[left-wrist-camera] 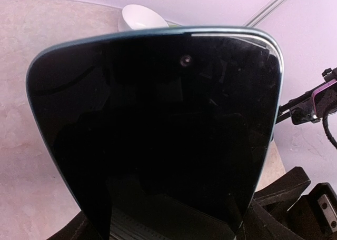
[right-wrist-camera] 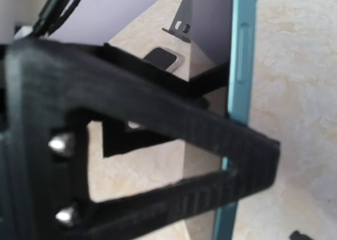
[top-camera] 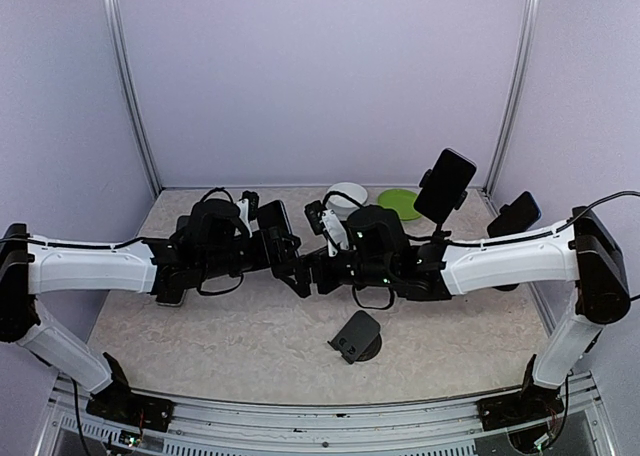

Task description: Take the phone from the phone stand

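The phone (top-camera: 274, 226), black-screened with a teal rim, is held in the air over the middle of the table. Its screen (left-wrist-camera: 158, 124) fills the left wrist view. My left gripper (top-camera: 262, 244) is shut on its lower part, and its fingers are mostly hidden behind the phone. My right gripper (top-camera: 303, 273) meets the phone from the right. One of its fingers (right-wrist-camera: 247, 150) lies across the phone's teal edge (right-wrist-camera: 241, 66); the other finger is hidden. The black phone stand (top-camera: 355, 337) sits on the table in front with nothing on it.
A white bowl (top-camera: 345, 196) and a green plate (top-camera: 400, 203) are at the back. Two more phones stand on mounts at the back right (top-camera: 445, 184) (top-camera: 513, 214). Another phone (right-wrist-camera: 163, 60) lies flat on the table under the left arm.
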Robot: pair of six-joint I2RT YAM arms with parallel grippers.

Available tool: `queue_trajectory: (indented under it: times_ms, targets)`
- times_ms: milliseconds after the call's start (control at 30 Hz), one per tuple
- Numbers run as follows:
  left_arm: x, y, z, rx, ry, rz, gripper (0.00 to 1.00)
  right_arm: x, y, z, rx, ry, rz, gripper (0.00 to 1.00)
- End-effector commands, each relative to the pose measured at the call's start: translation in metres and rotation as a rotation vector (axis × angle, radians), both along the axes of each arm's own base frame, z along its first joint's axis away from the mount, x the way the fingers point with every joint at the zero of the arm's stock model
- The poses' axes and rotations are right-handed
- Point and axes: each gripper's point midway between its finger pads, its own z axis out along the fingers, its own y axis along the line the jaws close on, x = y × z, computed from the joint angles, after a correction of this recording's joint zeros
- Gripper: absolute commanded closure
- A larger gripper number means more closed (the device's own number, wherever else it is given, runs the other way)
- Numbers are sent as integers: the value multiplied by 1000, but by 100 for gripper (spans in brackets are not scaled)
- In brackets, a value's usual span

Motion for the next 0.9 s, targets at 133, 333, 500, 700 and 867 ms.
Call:
queue_trajectory:
  times_ms: [133,333,500,700,867]
  targets:
    - [-2,24,-18,188,19,5,58,0,-16,14,36,-23,0,0]
    - [-1,69,-50,307,108,55,58,0,-24,7,30,-2,-2,0]
    - [6,99,-70,410,141,99,58,0,-23,-1,23,17,10,0]
    - [8,119,-99,484,218,111,57,-2,-20,-5,25,34,28,0]
    - [13,133,-117,551,261,132,57,-2,-18,-7,20,40,35,0]
